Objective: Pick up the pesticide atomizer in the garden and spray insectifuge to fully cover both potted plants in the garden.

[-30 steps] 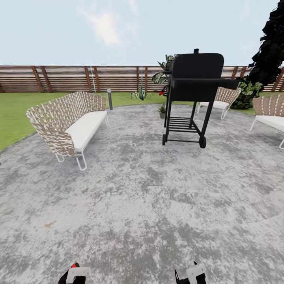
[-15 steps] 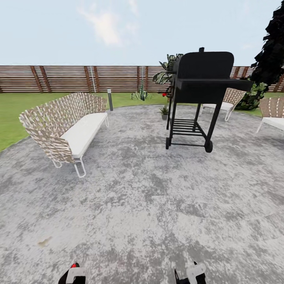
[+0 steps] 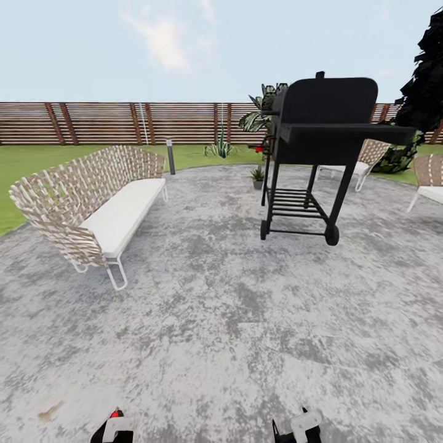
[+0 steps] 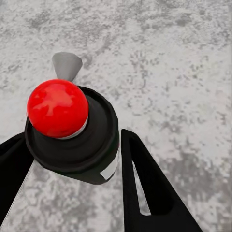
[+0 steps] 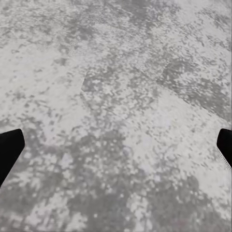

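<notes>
Left gripper [image 4: 72, 159] jaws clamp the spray bottle [image 4: 72, 140], centre-left of frame; looks light, rigid, slick plastic, best held round its body. Right gripper [image 5: 116, 150] jaws wide apart, empty.

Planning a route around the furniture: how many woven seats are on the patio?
3: a long sofa at left, a chair behind the grill, and another chair at the right edge. More may be hidden.

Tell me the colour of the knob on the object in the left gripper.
Bright red knob atop a black body, clearest in the left wrist view.
</notes>
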`<state>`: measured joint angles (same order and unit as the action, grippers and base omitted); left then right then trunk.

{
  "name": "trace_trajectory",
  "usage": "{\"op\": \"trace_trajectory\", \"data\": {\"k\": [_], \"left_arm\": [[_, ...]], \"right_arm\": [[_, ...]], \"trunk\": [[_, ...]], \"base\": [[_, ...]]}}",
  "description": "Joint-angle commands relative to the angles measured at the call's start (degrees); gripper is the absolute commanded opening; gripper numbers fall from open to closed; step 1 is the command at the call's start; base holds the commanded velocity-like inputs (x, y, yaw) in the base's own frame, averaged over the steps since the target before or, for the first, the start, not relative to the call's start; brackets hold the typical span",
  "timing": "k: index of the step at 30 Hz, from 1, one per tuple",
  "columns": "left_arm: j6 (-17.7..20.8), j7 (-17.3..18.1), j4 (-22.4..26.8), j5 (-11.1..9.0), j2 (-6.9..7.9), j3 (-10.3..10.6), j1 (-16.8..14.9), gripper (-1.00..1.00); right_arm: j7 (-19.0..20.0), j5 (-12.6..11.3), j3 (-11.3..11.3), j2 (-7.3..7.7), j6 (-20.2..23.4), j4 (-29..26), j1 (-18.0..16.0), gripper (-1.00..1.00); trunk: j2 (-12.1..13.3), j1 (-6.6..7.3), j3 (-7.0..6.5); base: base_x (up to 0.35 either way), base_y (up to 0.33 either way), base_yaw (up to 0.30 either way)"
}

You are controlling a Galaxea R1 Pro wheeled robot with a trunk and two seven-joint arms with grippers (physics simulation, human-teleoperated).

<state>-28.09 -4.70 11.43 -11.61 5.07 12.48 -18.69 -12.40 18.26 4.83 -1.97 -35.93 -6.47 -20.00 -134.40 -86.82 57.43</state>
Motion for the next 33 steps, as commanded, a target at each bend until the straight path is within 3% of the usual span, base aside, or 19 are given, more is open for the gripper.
{"op": "trace_trajectory", "data": {"k": [1, 33], "left_arm": [[-0.2, -0.3, 0.0, -0.3, 0.03, 0.5, 0.0, -1.00], [-0.1, -0.3, 0.0, -0.3, 0.03, 0.5, 0.0, -1.00]], "right_arm": [[-0.6, 0.2, 0.4, -0.02, 0.0, 0.1, 0.0, 1.00], [-0.6, 0.3, 0.4, 0.30, 0.0, 0.1, 0.0, 1.00]], "trunk": [[0.0, -0.02, 0.05], [0.0, -0.02, 0.05]], "base": [[0.339, 0.000, 0.000], [0.339, 0.000, 0.000]]}}
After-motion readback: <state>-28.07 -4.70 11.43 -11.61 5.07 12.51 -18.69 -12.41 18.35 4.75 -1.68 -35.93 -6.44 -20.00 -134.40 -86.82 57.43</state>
